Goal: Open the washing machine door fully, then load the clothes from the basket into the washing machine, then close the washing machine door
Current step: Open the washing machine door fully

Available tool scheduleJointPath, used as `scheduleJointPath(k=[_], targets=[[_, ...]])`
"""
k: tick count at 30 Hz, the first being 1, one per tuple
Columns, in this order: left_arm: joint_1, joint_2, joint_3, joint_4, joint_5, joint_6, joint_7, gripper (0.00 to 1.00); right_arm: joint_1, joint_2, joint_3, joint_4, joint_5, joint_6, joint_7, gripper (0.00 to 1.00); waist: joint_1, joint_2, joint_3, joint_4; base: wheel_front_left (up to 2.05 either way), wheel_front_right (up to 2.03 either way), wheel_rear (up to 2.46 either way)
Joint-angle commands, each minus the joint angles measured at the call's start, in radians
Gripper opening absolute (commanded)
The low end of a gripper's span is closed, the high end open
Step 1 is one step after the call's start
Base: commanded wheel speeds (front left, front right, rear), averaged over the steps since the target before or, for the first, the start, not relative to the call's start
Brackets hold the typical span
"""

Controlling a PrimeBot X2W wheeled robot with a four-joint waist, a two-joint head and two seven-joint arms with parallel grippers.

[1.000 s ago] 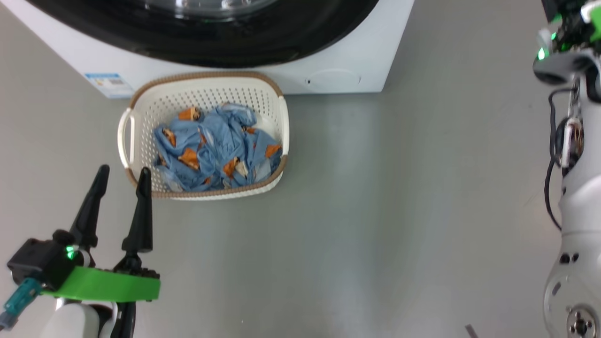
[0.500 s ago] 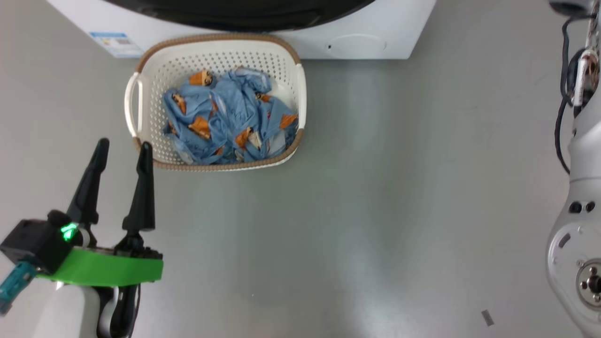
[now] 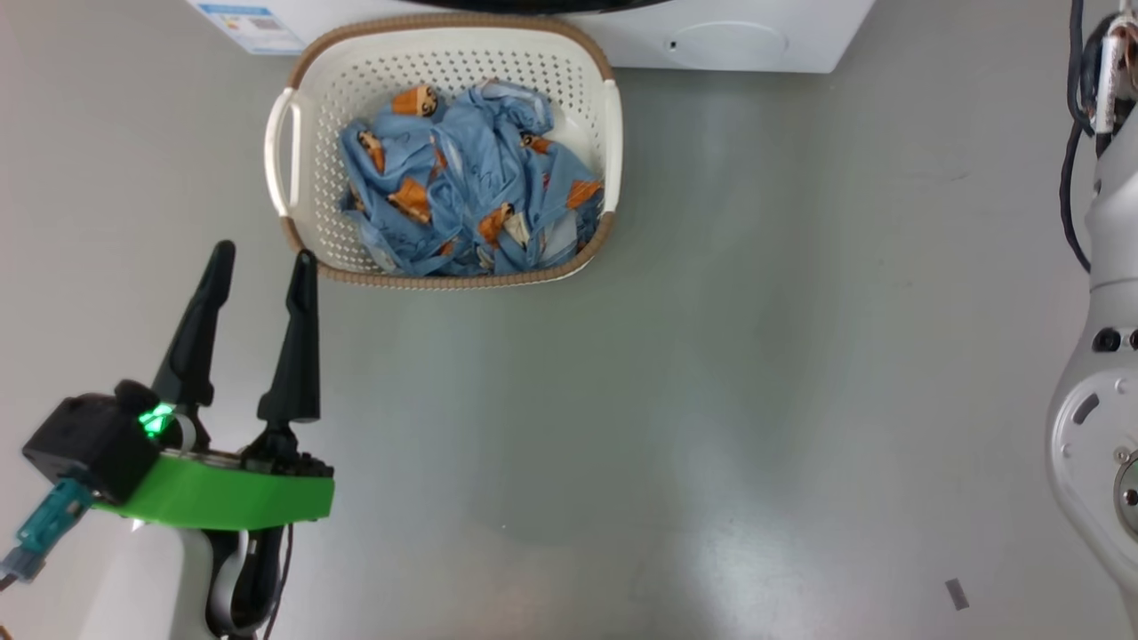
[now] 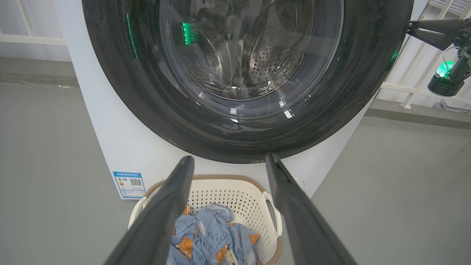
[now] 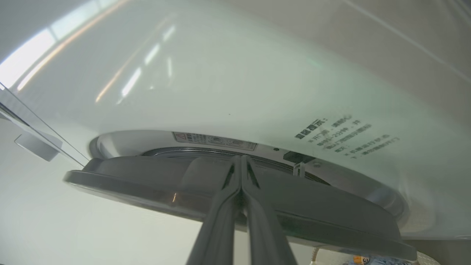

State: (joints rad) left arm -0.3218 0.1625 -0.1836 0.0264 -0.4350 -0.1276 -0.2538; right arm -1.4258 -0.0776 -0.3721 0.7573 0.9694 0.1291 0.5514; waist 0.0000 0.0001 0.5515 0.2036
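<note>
Head camera looks down on the basket [image 3: 462, 62], shared by the low left-wrist camera facing the door [image 4: 121, 92].

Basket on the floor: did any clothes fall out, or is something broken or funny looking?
Nothing looks spilled or broken. The basket sits upright by the washing machine, with the clothes all bunched inside it. The only stray thing is a small grey scrap on the floor, far off to the right.

Bright, even indoor light. Floor [image 3: 800, 400] carries a pale diffuse sheen; faint soft shadow beside basket [image 3: 462, 280]. Door [image 4: 121, 110] rim glossy: small white highlights, green glints in the glass. Right wrist view: streaked glare across machine [image 5: 220, 73], right gripper [image 5: 241, 159] soft-focus, straight lines bowed toward edges.
</note>
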Motion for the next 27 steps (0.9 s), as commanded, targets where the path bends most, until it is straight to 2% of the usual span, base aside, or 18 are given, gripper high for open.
scheduleJointPath(k=[1,15,21,27], targets=[[-0.025,0.027,0.030,-0.025,-0.011,-0.003,-0.008,1.00,-0.053,0.027,0.017,-0.012,-0.009,0.002,-0.011,0.00,0.0000,-0.0001,0.013,0.013,0.00,0.00,0.00],[-0.046,0.012,0.025,-0.024,-0.024,-0.003,-0.008,1.00,-0.148,0.027,0.043,0.085,-0.045,0.002,-0.050,0.00,0.0000,-0.0001,0.055,0.037,0.00,0.00,0.00],[-0.057,0.009,0.031,-0.028,-0.023,-0.003,-0.008,1.00,-0.141,0.027,0.079,0.108,-0.021,0.002,0.020,0.00,0.0000,-0.0001,0.057,0.038,0.00,0.00,0.00],[-0.058,0.010,0.043,-0.038,-0.019,-0.003,-0.008,1.00,-0.102,0.027,0.119,0.080,0.011,0.002,0.109,0.00,0.0000,-0.0001,0.051,0.030,0.00,0.00,0.00]])
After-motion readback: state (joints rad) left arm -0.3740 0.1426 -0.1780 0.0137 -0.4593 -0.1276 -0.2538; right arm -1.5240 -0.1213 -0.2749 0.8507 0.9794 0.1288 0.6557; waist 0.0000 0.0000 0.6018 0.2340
